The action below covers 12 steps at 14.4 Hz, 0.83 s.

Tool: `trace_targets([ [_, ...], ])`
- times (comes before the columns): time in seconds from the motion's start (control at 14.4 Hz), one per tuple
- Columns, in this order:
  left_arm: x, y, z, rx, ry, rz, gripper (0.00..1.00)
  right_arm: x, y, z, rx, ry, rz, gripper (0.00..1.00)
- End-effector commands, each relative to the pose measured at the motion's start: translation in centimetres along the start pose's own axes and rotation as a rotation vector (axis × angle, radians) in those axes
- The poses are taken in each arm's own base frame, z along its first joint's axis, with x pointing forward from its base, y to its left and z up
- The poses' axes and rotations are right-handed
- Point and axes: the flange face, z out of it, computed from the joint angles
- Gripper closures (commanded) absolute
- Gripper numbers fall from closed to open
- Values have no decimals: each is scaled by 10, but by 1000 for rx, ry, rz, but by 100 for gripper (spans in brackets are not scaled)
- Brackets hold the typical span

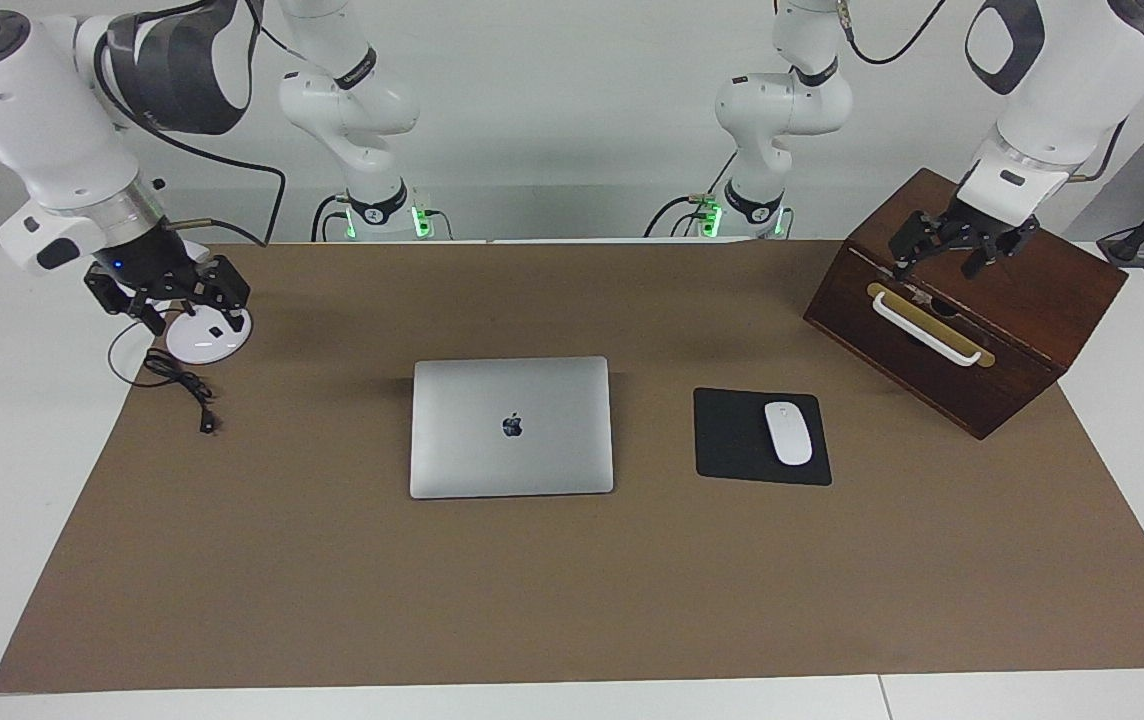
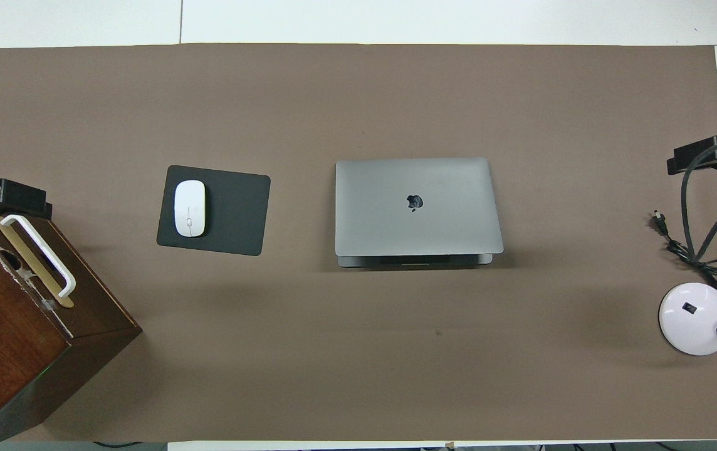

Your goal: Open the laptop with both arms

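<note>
The silver-grey laptop [image 1: 512,425] lies partly open in the middle of the brown mat, with the dark apple logo on its lid facing up. It also shows in the overhead view [image 2: 418,207]. My left gripper [image 1: 942,268] hangs open and empty over the top of a wooden box, well away from the laptop; its tip shows in the overhead view [image 2: 1,197]. My right gripper [image 1: 182,312] hangs open and empty over a black cable beside a white round lamp base at the right arm's end of the table; its tip shows in the overhead view [image 2: 706,155]. Neither gripper touches the laptop.
A dark wooden box [image 1: 1022,300] with a white handle [image 1: 927,330] stands at the left arm's end. A black mouse pad [image 1: 727,440] with a white mouse [image 1: 788,432] lies between box and laptop. The white lamp base [image 1: 207,340] and a black cable [image 1: 182,385] lie at the right arm's end.
</note>
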Motion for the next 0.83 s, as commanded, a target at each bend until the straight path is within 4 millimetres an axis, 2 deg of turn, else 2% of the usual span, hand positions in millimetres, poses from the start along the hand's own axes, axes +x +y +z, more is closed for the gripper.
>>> trace_targets([
  [0.0, -8, 1, -2, -11, -1, -11, 0, -3, 2, -2, -16, 16, 3, 0],
  [0.35, -10, 1, -4, -12, 3, -11, 0, -3, 2, -1, -16, 16, 3, 0],
  [0.49, -10, -2, -5, -12, 8, -16, 0, -2, 2, -1, -16, 22, 3, 7],
  [0.69, -13, -3, -8, -13, 13, -19, 0, 1, 4, -1, -18, 37, 3, 40],
  [0.76, -13, -3, -8, -13, 11, -19, 0, 1, 5, -2, -20, 46, 1, 63],
])
